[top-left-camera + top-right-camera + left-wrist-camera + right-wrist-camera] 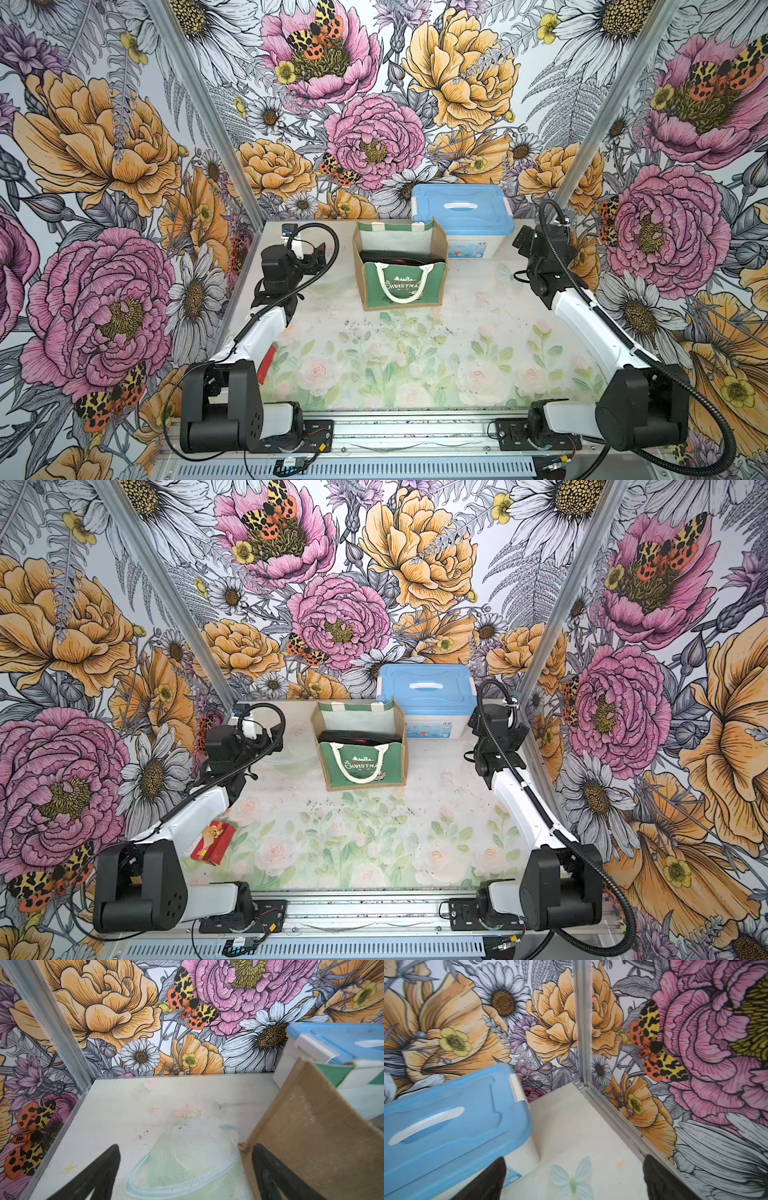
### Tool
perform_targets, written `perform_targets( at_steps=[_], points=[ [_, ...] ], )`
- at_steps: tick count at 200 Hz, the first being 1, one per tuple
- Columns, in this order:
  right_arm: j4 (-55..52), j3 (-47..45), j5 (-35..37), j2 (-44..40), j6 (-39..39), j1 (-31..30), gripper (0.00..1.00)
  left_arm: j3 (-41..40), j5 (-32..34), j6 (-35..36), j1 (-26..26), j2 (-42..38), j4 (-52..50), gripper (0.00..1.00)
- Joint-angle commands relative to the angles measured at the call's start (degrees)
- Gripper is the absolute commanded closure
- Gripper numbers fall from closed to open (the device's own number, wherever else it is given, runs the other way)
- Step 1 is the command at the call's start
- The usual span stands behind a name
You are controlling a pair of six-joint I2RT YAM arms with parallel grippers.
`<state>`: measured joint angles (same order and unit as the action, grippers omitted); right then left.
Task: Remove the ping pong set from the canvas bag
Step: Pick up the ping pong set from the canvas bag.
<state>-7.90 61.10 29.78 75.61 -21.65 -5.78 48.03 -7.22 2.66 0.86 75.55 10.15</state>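
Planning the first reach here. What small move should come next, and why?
Probably raise the left gripper and swing it over the open top of the canvas bag: its jaws stand open and empty beside the bag's burlap side, and the black case sits inside.

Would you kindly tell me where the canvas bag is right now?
In both top views the canvas bag stands upright at the table's far middle, just in front of the blue-lidded box, nearer the left gripper.
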Motion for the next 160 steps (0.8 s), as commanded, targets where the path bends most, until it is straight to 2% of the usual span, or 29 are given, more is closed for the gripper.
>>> perform_targets(
  at_steps=[1, 38, 58, 77, 119, 160],
  points=[
    [-9.5, 3.87, -3.34, -0.98, -0.5, -2.95, 0.0, 5.26, -2.82, -1.66, -0.46, -0.87, -12.15, 0.01],
    [-9.63, 10.87, -13.07, -0.56, 1.92, -7.62, 0.01, 13.41, -5.15, -2.81, -1.63, 0.59, -20.42, 0.02],
    [-9.67, 14.77, -20.75, 0.95, 2.79, -9.97, 0.07, 17.37, -6.67, -4.2, -3.15, 1.63, -24.21, 0.02],
    [-9.72, 18.46, -24.9, 3.04, 3.9, -13.8, 0.11, 20.59, -7.93, -5.14, -5.2, 3.07, -27.86, 0.02],
    [-11.99, 25.92, -24.11, 9.78, 9.49, -23.15, 0.14, 23.45, -7.21, -7.52, -9.88, 5.2, -30.32, 0.01],
    [-14.34, 31.11, -22.63, 17.11, 12.93, -28.28, 0.21, 25.79, -5.42, -8.82, -11.77, 8.91, -31.13, 0.01]
  ],
)
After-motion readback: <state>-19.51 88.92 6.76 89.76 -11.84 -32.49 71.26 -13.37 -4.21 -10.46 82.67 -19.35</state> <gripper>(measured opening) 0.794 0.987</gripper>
